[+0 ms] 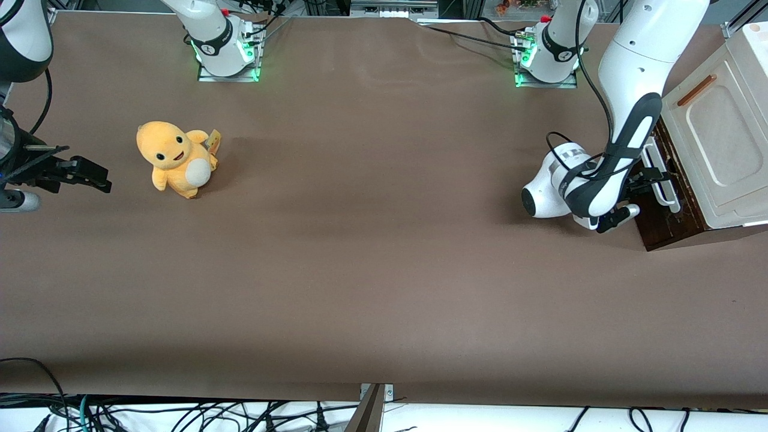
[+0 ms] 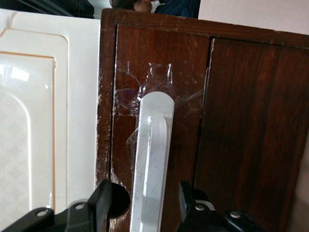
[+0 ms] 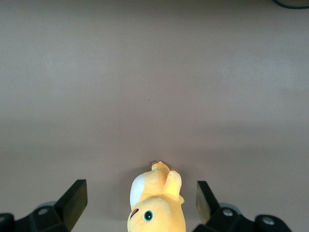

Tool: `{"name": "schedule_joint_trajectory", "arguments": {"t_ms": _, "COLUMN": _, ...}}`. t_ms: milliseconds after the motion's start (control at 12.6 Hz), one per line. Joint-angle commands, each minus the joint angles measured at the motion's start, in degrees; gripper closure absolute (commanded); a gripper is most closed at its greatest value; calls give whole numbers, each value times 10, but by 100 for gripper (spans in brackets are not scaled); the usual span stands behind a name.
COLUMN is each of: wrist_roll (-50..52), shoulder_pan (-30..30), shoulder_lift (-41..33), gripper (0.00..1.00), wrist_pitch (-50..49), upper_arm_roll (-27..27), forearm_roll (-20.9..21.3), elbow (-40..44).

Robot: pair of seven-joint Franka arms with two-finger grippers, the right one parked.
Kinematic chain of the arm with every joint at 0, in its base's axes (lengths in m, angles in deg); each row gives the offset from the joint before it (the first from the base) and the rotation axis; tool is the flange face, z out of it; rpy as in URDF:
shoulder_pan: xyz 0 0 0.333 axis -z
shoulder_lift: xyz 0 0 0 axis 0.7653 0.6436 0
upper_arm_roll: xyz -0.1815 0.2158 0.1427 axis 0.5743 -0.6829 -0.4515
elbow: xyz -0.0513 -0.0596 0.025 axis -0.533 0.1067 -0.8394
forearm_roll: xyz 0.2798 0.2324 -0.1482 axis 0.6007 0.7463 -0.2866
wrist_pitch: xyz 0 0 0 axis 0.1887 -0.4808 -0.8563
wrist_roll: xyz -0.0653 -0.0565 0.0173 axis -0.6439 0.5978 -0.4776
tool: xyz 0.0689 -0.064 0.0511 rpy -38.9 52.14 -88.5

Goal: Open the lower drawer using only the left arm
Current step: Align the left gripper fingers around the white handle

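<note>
Nearest the front camera, cables (image 1: 180,414) hang along the edge of the table (image 1: 372,270), whose brown covering is plain and faintly creased. Farther in, a yellow plush toy (image 1: 177,159) sits toward the parked arm's end. At the working arm's end my left arm (image 1: 630,108) reaches down to the lower drawer (image 2: 159,87); my pincer (image 2: 145,203) is spread, one finger on each side of the white handle (image 2: 152,159). Farthest, the arm bases (image 1: 228,51) glow green.
</note>
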Motion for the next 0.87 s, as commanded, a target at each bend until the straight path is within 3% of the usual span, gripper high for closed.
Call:
{"name": "schedule_joint_trajectory", "arguments": {"t_ms": 0, "wrist_roll": 6, "shoulder_pan": -4, "shoulder_lift": 5, "gripper": 41, "wrist_pitch": -6, "upper_arm_roll": 4, "forearm_roll": 18, "elbow": 1}}
{"name": "schedule_joint_trajectory", "arguments": {"t_ms": 792, "wrist_roll": 11, "shoulder_pan": -5, "shoulder_lift": 9, "gripper": 74, "wrist_pitch": -3, "upper_arm_roll": 4, "forearm_roll": 19, "elbow": 9}}
